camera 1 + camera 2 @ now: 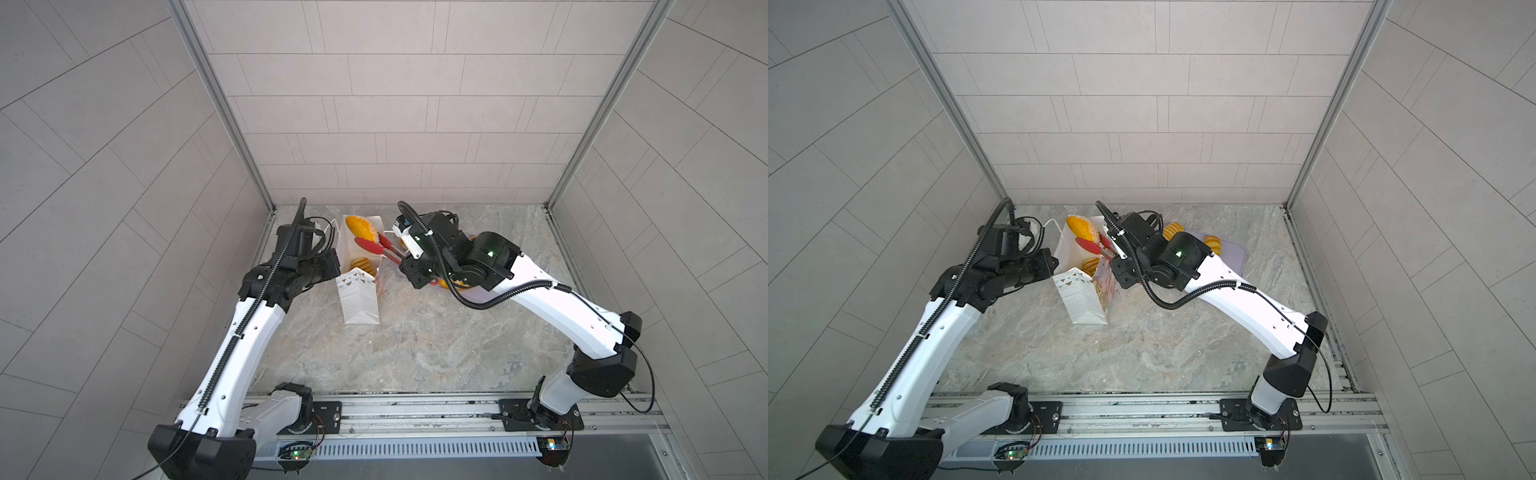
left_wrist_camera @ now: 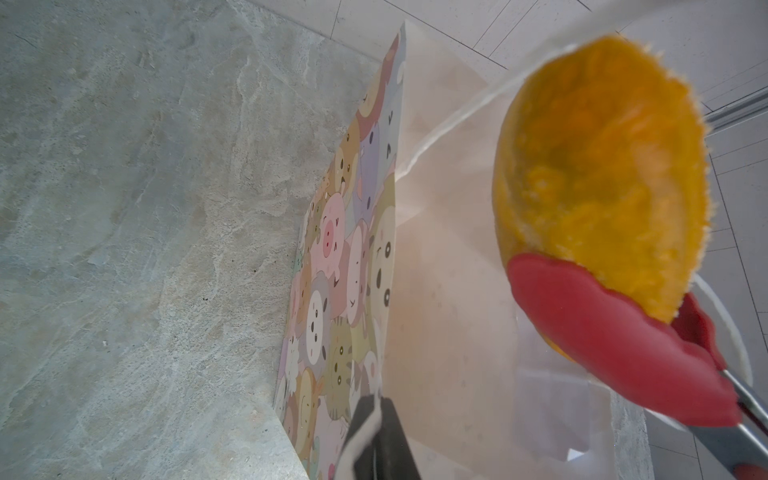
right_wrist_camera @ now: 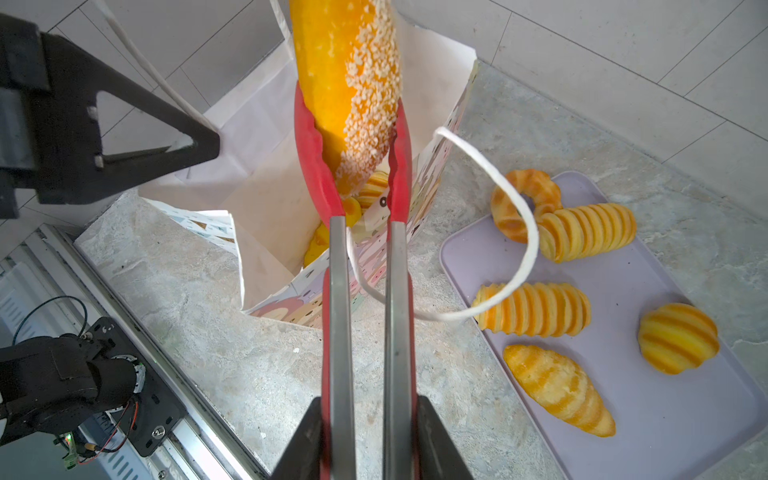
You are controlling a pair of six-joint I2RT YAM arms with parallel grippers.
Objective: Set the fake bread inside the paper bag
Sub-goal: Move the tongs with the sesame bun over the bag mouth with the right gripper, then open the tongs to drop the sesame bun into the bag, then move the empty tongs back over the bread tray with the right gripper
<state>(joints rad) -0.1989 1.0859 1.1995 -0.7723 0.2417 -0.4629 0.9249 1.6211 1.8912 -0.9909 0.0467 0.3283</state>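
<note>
The paper bag [image 1: 359, 303] stands upright on the marbled worktop [image 1: 415, 353] between the two arms, its mouth wide open. At its bottom lie striped loaves [image 3: 374, 189] of fake bread, at least two, partly hidden behind the tongs. The left tool [image 2: 376, 436] is closed on the bag's left rim. From the other side, the right tool [image 3: 370, 436] clamps the steel arms of the tongs [image 3: 340, 311]. Their red tips pinch a smooth orange oval loaf [image 3: 345, 83] with one crumbed side. That loaf hangs over the far end of the bag's mouth. I cannot tell whether its lower end is below the rim. A white string handle [image 3: 482, 162] loops out to the right.

Beyond it, right of the bag, the lilac tray [image 3: 665, 415] lies flat on the worktop. It carries five pastries:
- a ring [image 3: 509, 220], touching an upper spiral roll [image 3: 590, 230]
- a lower spiral roll [image 3: 540, 309]
- a striped croissant shape [image 3: 557, 388]
- a round striped bun [image 3: 677, 338]
</note>
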